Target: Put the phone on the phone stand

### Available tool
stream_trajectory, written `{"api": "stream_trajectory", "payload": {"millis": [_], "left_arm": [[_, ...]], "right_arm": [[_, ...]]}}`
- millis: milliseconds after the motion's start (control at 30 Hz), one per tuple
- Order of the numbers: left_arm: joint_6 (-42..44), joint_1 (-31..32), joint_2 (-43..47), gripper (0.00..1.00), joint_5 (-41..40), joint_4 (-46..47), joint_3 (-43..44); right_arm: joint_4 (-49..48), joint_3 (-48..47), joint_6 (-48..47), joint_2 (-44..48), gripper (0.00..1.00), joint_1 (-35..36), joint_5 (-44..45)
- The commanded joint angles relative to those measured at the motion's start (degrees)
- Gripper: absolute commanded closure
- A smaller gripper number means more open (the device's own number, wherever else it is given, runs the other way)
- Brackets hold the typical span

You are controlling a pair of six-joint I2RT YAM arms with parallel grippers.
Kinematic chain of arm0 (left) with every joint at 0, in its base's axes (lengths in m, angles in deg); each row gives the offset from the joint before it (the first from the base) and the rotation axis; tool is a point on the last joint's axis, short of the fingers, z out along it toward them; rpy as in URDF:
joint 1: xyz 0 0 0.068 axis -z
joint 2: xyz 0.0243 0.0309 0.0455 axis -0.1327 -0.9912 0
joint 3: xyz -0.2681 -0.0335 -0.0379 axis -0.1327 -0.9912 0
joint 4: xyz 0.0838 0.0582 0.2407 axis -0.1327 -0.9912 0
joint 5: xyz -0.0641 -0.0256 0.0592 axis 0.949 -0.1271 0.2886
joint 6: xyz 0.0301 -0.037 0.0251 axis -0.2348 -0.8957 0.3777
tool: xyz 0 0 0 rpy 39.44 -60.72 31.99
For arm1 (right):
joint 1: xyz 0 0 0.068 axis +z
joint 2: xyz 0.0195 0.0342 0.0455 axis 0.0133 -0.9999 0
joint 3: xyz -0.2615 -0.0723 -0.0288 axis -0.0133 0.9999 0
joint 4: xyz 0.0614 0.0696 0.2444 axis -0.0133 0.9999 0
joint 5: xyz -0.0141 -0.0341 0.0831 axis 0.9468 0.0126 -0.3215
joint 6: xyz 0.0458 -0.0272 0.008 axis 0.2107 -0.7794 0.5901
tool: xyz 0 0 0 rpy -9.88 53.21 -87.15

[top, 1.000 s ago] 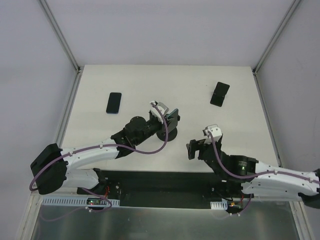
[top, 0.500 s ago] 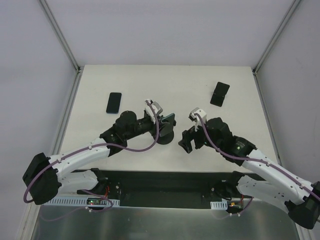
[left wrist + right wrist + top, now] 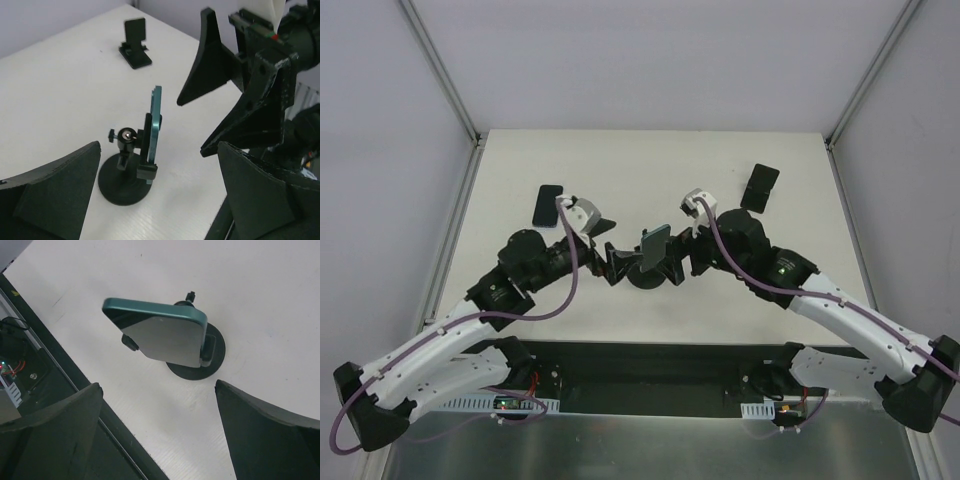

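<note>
The black phone lies flat at the table's far left, its near corner hidden by my left wrist. The folding phone stand stands empty at the far right. In the middle, a teal-edged phone sits clamped upright in a round-base holder. My left gripper is open just left of it, touching nothing. My right gripper is open just right of it, empty.
Both arms reach in from the near edge and face each other across the holder. The black base rail runs along the near table edge. Grey enclosure walls stand on the other three sides.
My left gripper opened off the teal-edged phone and backed away to the left. My right arm swung forward and left, up to the holder.
</note>
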Motion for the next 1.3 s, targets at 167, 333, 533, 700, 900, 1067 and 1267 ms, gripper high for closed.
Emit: {"api": "stream_trajectory", "payload": {"millis": [167,333,533,700,900,1067,1267], "left_arm": [[-3.2,-1.1,7.8,0.01,-31.1,-8.7,6.8],[-2.1,-2.6,2.9,0.01,-32.1,-8.1,13.3],[0.3,-3.7,-4.9,0.01,-27.4,-6.8,21.3],[0.7,-3.9,-7.8,0.01,-25.3,-6.4,24.2],[4.9,-3.9,-6.9,0.01,-27.5,-5.8,20.8],[8.6,-3.9,-6.2,0.01,-28.9,-5.1,17.7],[11.3,-3.9,-5.9,0.01,-30.4,-5.1,16.4]], "right_arm": [[-4.7,-8.4,-0.5,-6.3,0.04,3.4,7.4],[-5.4,-10.6,2.5,-9.8,0.04,5.8,18.5],[-8.3,-11.3,2.6,-13.1,0.04,10.0,26.0],[-7.6,-12.7,6.3,-16.0,0.05,11.8,34.4],[-8.3,-12.5,7.5,-17.0,0.43,12.2,35.6],[-6.4,-12.7,8.3,-15.7,0.98,12.3,43.7],[9.2,-17.1,19.8,-13.7,0.99,9.5,70.4]]}}
